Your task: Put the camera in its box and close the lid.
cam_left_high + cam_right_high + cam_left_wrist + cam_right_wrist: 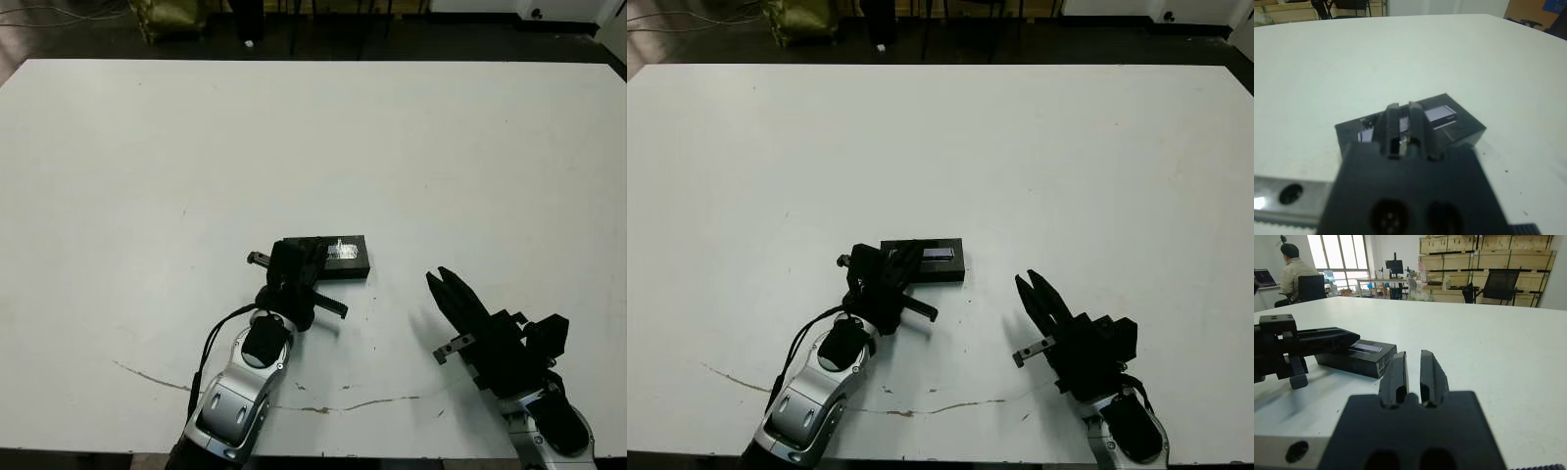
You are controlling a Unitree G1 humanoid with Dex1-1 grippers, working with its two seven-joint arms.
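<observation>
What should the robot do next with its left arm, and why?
Probably lift the left tool straight up and off. The lid, stripe up, already appears to sit flat on the box, and no camera shows on the table, so it is presumably inside. The left tool lies over the lid's left end, fingers close together. The right tool waits apart, to the side.

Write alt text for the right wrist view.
Two black fingers of the right gripper, close together, point across a white table toward a closed black box whose lid bears a shiny stripe. The left gripper rests over the box's left end; a person sits beyond the table.
</observation>
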